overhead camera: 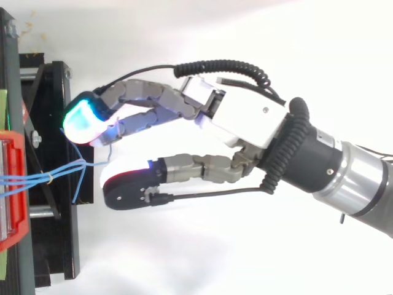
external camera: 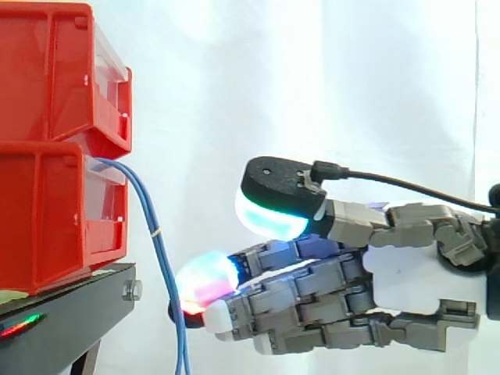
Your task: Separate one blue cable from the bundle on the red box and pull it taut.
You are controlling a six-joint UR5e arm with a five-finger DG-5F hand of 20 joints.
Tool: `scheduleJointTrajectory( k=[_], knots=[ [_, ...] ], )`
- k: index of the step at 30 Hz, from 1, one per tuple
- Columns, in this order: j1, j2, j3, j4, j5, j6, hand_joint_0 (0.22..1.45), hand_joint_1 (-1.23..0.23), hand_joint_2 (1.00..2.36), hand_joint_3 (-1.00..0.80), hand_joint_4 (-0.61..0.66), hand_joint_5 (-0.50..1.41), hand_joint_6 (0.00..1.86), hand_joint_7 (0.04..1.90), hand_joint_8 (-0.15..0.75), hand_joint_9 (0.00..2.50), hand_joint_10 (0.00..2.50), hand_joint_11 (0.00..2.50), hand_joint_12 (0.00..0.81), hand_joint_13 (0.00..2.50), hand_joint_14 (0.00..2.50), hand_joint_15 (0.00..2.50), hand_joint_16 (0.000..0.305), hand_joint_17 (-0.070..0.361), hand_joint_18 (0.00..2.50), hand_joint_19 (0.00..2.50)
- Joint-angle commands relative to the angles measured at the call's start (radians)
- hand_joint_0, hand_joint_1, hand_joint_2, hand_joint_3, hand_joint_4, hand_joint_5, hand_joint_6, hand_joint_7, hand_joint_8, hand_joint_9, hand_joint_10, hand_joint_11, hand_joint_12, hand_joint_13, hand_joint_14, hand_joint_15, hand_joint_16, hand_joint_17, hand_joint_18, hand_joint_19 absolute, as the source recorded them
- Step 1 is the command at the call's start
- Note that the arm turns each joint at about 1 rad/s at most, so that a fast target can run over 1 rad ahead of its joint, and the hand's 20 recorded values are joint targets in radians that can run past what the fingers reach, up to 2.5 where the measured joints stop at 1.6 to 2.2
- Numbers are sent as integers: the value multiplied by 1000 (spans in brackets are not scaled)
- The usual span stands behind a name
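Observation:
A bundle of thin blue cables [external camera: 156, 234] comes out of the lower red bin [external camera: 47, 219] and hangs down past the black stand [external camera: 70, 305]. In the top view the blue cables [overhead camera: 37, 178] run from the red bin's rim [overhead camera: 15, 227], meet at a small tie and fan out over the stand's edge. My hand [external camera: 406, 269] reaches in from the right with its fingers stretched toward the cables. The glowing fingertips [external camera: 207, 281] sit just right of the hanging strands, and the thumb [external camera: 273, 195] is spread apart from them. The hand [overhead camera: 245, 117] is open and holds nothing.
A second red bin [external camera: 55, 70] is stacked on the lower one. The black stand [overhead camera: 55, 215] runs along the left edge of the top view. A white curtain hangs behind, and white floor lies under the hand.

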Motion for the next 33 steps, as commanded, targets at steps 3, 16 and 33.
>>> scheduleJointTrajectory(
  k=[3,16,33],
  knots=[
    [-2,-11,19,-4,-10,0,485,-658,1002,-462,200,-140,502,747,215,642,4,117,276,168,2,75,39,87,0,256],
    [9,-43,24,78,-16,-46,504,-665,1005,-439,246,-108,502,824,213,650,5,161,271,178,3,91,37,84,0,263],
    [12,-74,36,154,-87,-35,562,-680,1011,-334,161,-56,501,1160,207,727,8,218,264,254,5,118,36,82,0,289]
  ],
)
